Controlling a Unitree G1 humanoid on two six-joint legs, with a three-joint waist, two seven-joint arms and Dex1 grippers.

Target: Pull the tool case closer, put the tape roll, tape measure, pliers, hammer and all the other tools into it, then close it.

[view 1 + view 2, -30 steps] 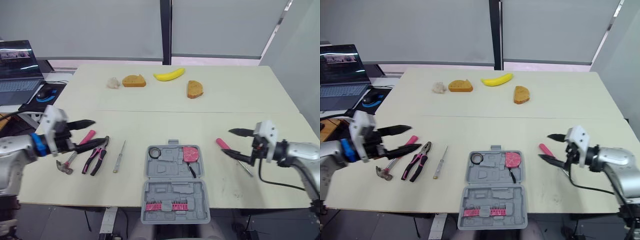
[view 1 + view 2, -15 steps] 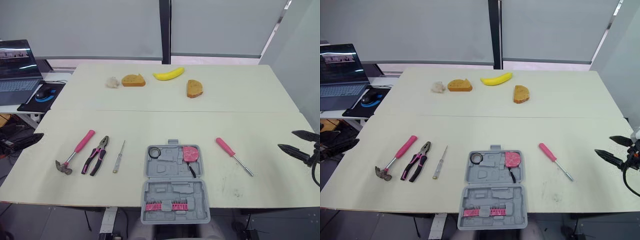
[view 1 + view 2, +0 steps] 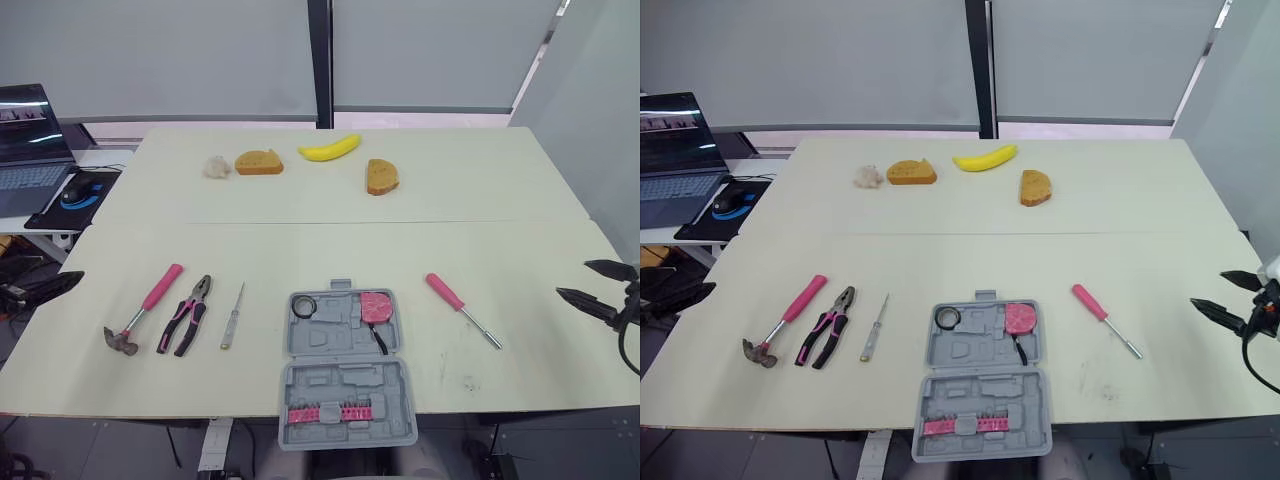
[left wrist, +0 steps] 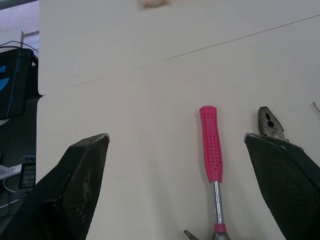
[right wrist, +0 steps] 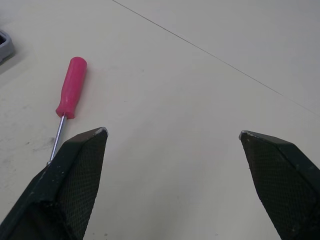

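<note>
Left eye view: an open grey plastic tool case [image 3: 345, 375] lies at the middle of the near edge of the pale tabletop [image 3: 300, 250]. A black tape roll [image 3: 305, 306] and a pink tape measure [image 3: 376, 307] are seated in its far half. To its left, in a row, lie a thin metal screwdriver [image 3: 232, 316], pink-and-black pliers [image 3: 184, 316] and a pink-handled hammer [image 3: 143, 310]. A pink-handled screwdriver [image 3: 458, 308] lies to its right.

The left claw [image 4: 176, 139] hangs off the tabletop's left edge, spread wide and empty. The right claw [image 3: 575, 280] hangs over the tabletop near its right edge, likewise released and empty. Both are well apart from any tool.

The hammer is the outermost tool on the left, so the left arm is the nearer one for it. It lies between that claw and the case, its long axis slanting from the head at the near left to the grip end at the far right. In the left wrist view the handle runs roughly along the claw's own line, so the fingers would likely close across it.
</note>
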